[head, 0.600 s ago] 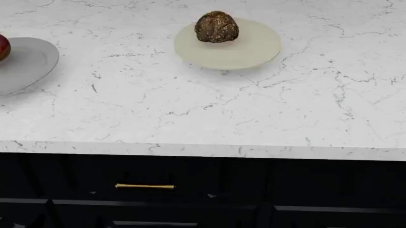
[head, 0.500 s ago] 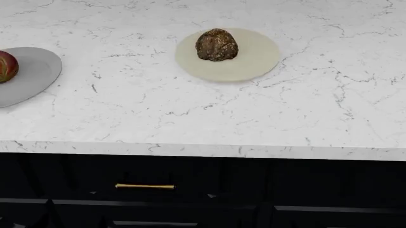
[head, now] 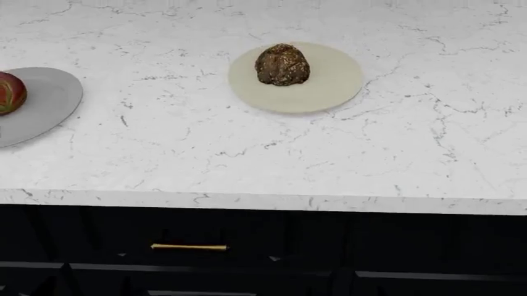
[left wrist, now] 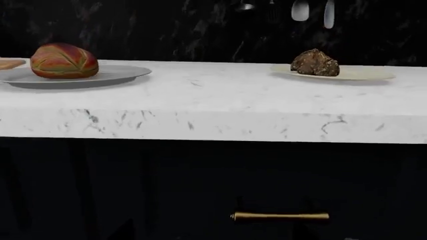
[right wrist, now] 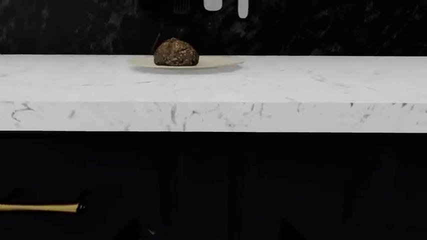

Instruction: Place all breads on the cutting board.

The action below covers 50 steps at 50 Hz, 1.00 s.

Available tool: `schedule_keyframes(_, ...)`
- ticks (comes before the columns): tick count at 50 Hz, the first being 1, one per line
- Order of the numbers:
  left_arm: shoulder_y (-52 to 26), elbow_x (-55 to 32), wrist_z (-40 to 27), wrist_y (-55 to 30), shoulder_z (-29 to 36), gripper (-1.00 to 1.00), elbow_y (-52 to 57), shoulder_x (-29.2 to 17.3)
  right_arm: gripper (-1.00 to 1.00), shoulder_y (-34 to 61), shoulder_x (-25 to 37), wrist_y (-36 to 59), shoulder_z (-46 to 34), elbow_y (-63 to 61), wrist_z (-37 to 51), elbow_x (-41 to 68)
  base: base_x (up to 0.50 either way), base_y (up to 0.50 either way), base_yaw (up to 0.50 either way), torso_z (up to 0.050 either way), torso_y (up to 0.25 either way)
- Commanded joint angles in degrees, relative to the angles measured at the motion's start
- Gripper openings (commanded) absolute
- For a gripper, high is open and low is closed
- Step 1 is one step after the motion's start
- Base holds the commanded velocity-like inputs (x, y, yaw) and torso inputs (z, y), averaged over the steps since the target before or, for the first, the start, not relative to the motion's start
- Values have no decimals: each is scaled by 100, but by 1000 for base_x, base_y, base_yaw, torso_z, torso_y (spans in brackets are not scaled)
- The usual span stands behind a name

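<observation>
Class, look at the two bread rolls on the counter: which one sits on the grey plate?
The glossy reddish-brown striped roll sits on the grey plate, at the robot's left. The dark seeded roll rests on the cream plate instead.

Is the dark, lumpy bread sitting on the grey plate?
No, the dark seeded roll sits on the cream plate; the grey plate holds the striped reddish roll.

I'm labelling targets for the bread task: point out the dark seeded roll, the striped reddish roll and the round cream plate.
dark seeded roll [head: 282, 64], head view, top centre.
striped reddish roll [left wrist: 64, 60], left wrist view, front face.
round cream plate [head: 334, 77], head view, bare surface.
</observation>
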Motion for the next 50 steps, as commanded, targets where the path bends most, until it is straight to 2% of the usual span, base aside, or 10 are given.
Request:
schedule_keyframes(1, 57, -149, -79, 151, 107, 100, 80, -110, 100, 13, 100, 0, -132, 3, 136, 50, 0, 0, 0, 50, 10)
schedule_keyframes(9, -83, -174, -203, -37, 148, 100, -122, -146, 100, 19, 154, -27, -199, 24, 206, 70, 0, 0, 0, 50, 8)
schedule_keyframes(41, -63, -339, -389, 75, 402, 100, -92, -340, 100, 30, 349, -72, -440, 15, 407, 229, 0, 0, 0, 50, 7)
schedule_keyframes(50, -53, -345, -433, 124, 474, 100, -87, -386, 100, 48, 394, -40, -511, 25, 464, 222, 0, 191, 0, 0, 0)
